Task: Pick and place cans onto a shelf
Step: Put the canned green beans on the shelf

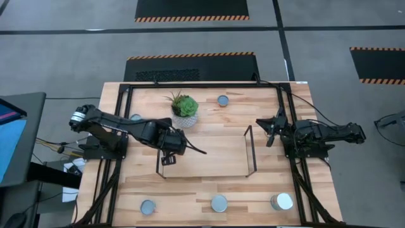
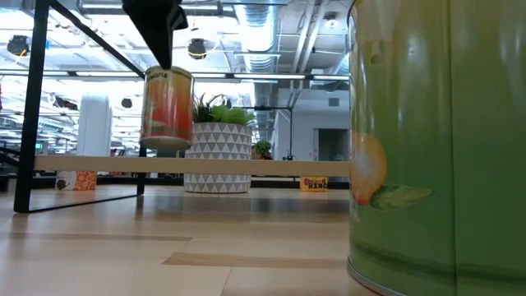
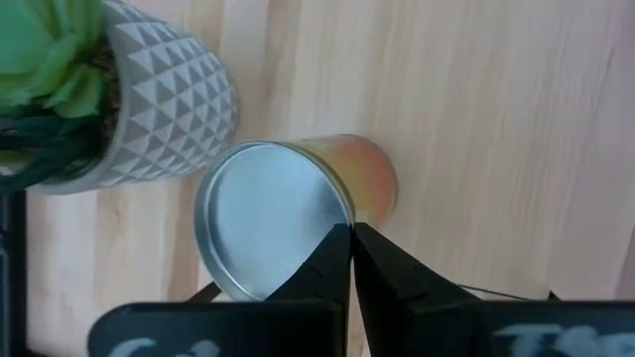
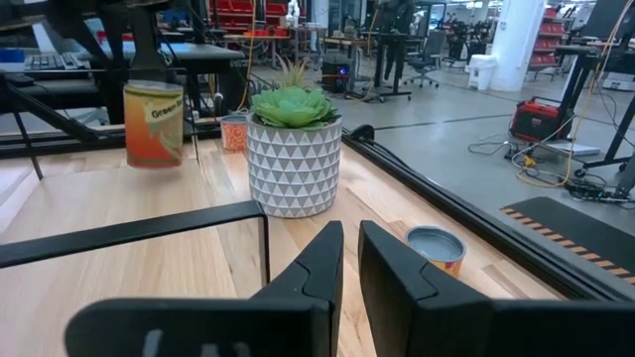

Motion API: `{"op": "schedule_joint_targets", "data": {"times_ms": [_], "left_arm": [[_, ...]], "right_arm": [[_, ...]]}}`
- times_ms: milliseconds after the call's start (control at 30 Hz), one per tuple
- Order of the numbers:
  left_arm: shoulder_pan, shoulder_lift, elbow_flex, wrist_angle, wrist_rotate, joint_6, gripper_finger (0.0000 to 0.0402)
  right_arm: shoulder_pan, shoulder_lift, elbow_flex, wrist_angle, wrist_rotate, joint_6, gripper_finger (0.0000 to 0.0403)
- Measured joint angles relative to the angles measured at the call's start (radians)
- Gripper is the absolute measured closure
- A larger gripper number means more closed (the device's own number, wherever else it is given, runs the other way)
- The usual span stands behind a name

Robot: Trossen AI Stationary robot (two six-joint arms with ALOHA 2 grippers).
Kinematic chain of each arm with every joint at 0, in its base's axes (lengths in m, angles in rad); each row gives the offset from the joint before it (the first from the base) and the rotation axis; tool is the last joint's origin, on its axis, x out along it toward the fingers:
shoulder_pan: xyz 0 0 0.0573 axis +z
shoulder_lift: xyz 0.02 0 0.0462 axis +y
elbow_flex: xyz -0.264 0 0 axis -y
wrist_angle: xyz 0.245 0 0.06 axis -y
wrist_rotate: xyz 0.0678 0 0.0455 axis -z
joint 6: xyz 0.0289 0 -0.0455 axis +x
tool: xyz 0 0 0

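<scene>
My left gripper is over the left end of the shelf, shut on an orange-sided can with a silvery top. In the low view the can's base is at the light-wood shelf board; I cannot tell whether it touches. My right gripper is slightly open and empty by the shelf's right wire upright. Other cans stand on the table: one at the far edge, one at the left, three along the near edge. My left gripper has the can by the rim of its top, at one side of the can, pinched between the two fingertips. The fingers come from above, pointing down. The can hangs about upright below them.
A green succulent in a white patterned pot stands just beyond the shelf's far left corner, close to the held can. Black frame rails run along the table's edges. A large green can stands close before the low camera.
</scene>
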Motion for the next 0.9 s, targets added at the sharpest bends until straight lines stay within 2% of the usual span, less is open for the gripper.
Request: {"op": "schedule_joint_targets", "data": {"times_ms": [733,900], "left_arm": [[-0.012,0.012,-0.037,0.065,-0.008,-0.017,0.0401],[-0.011,0.013,-0.037,0.069,0.021,-0.015,0.039]], "right_arm": [[0.0,0.0,0.0,0.005,0.0,0.0,0.0341],[0.0,0.0,0.0,0.008,0.0,0.0,0.0341]]}}
